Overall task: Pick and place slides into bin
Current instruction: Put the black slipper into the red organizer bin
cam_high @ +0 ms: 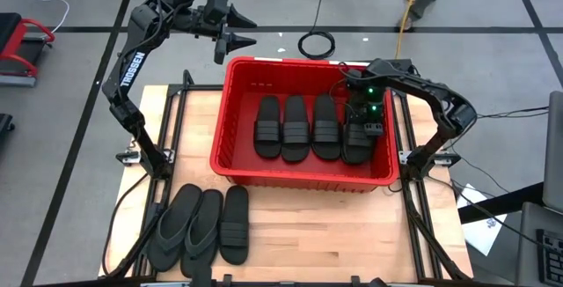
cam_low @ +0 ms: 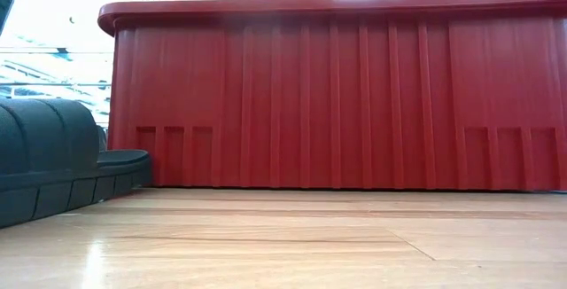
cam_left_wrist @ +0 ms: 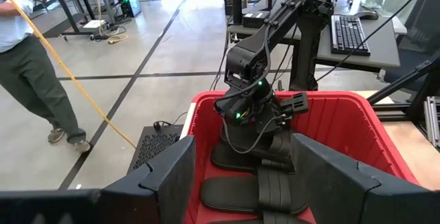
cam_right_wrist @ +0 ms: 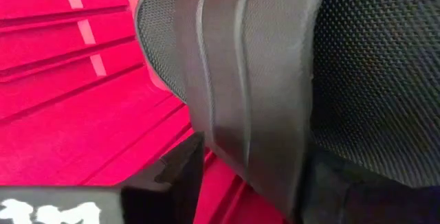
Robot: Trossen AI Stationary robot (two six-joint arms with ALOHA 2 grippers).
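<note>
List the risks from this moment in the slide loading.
1. The right gripper is low inside the red bin, over the fourth slide; lifting out could drag that slide up or shift its neighbour.
2. Three slides lie packed side by side on the table, so grasping one may knock the others.

Black ribbed slides (cam_high: 299, 127), red bin (cam_high: 230, 115)
</note>
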